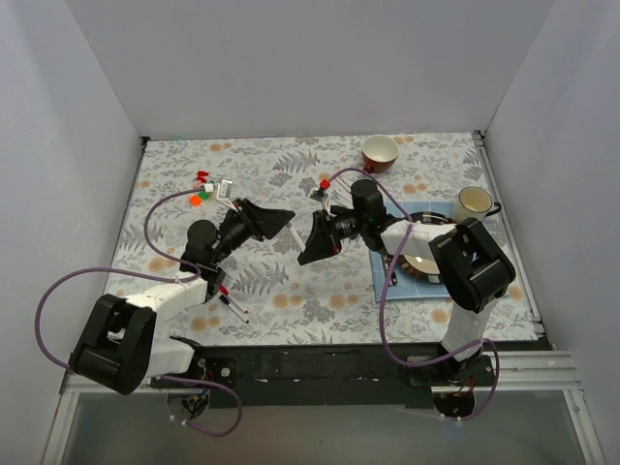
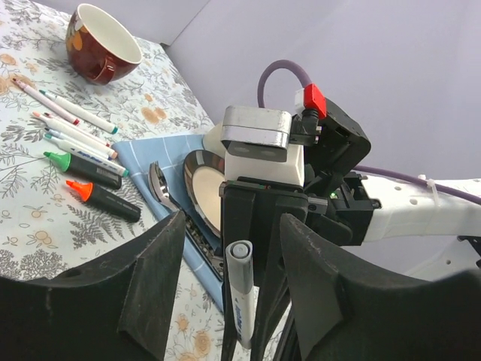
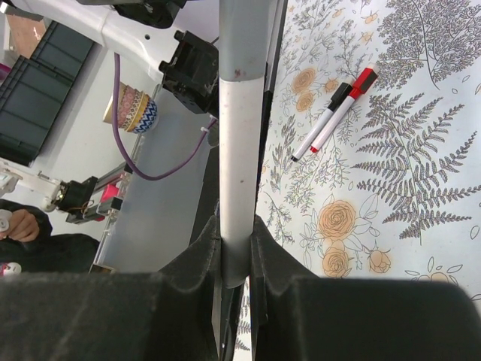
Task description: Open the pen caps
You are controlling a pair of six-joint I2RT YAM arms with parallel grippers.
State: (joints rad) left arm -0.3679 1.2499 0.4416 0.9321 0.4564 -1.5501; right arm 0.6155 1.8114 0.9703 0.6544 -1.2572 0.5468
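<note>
White walls box in a floral table (image 1: 291, 165). Both arms reach to mid-table with their tips almost meeting. The left gripper (image 1: 276, 219) points right, and the right gripper (image 1: 312, 242) points left and slightly toward the near edge. Red bowl (image 1: 380, 152) at the far edge, mug (image 1: 473, 201) far right, blue mat (image 1: 387, 286) with plate (image 1: 417, 263) under the right arm. Loose coloured caps lie far-left of the left gripper. Two pens (image 1: 231, 305) lie beside the left arm, well apart from either gripper.

The right gripper's jaws are clamped on the held pen (image 3: 242, 135), with the barrel sticking straight out past its fingertips. The left gripper's jaws stand apart, one finger either side of that pen. A gap shows on both sides and I see no contact.

Key relation: the pen's long axis runs roughly along the line between the two grippers. Its free end, with what looks like a grey cap (image 2: 240, 259), faces the left gripper and sits inside its gap. The left arm is nearer to that end. Judgement: it should close on the cap, then pull away along the axis. Risk is pinching barrel instead of cap.

The top view shows the pen between the two grippers. The left wrist view shows the cap centred between its fingers, plus a spoon (image 2: 159, 188) and highlighters (image 2: 84, 168) beyond. The right wrist view shows the clamp on the barrel, but the cap end runs out of frame.
</note>
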